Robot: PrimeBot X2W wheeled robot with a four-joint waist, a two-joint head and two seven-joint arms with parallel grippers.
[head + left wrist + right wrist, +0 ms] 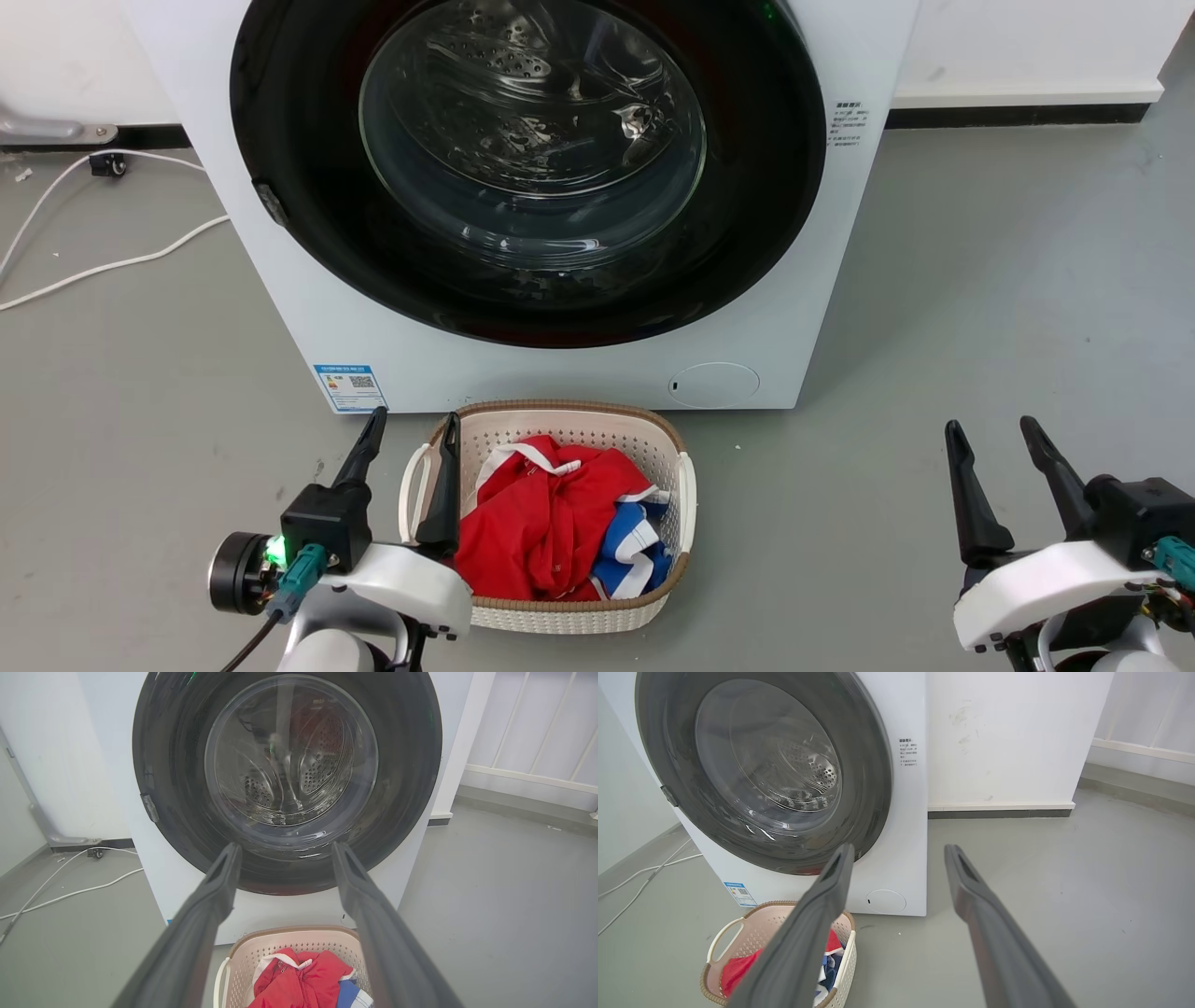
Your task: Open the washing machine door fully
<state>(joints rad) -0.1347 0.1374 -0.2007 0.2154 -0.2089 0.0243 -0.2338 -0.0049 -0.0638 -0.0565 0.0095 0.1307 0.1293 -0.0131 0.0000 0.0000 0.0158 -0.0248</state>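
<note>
Left claw [415, 416], right claw [990, 426] spread; washing machine door [532, 149] closed.

The grey floor [980, 280] ran smooth and matt ahead of the right end effector [990, 423] and out to its right, marked by a few small specks and scuffs. Well beyond that end effector stood a white wall [1027, 37], with a white ledge and a dark skirting strip [1018, 116] along its foot. The right wrist view showed faint smudges on the wall. Farther to the right rose a panel of white vertical slats [537, 728]. Well ahead and to the left of the left end effector [415, 413], white cables [112, 266] trailed across the floor. Near them were a small black caster [107, 164] and a grey metal foot [56, 131] at the wall's base. The light was soft and even.
</note>
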